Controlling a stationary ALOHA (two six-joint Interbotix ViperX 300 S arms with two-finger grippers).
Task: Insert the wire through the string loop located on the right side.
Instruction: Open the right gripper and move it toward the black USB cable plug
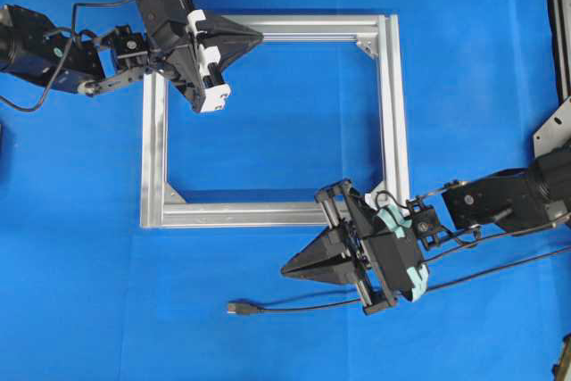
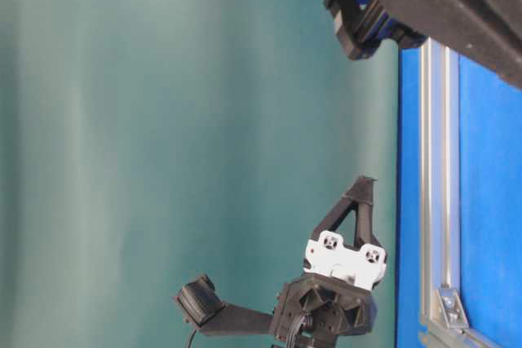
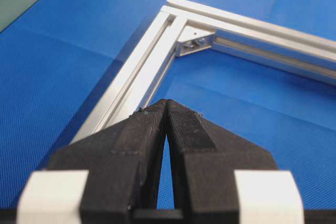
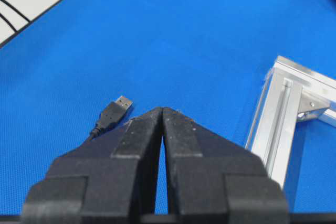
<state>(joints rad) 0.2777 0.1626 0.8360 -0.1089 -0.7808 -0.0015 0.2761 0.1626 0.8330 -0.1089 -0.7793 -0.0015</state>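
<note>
Both grippers pinched fully closed, holding nothing. Wire [image 1: 357,299] lying loose on the blue mat [image 1: 285,336], running roughly left-right below the silver frame [image 1: 393,104], plug end [image 1: 239,308] pointing left. Right gripper [image 1: 287,269] parked just above and right of that plug, way nearer than the left gripper [image 1: 259,37] up over the frame's top bar. String loop on the right side? Too tiny to spot, honestly.

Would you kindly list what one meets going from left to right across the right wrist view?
Wire plug → right end effector → silver frame corner.
</note>
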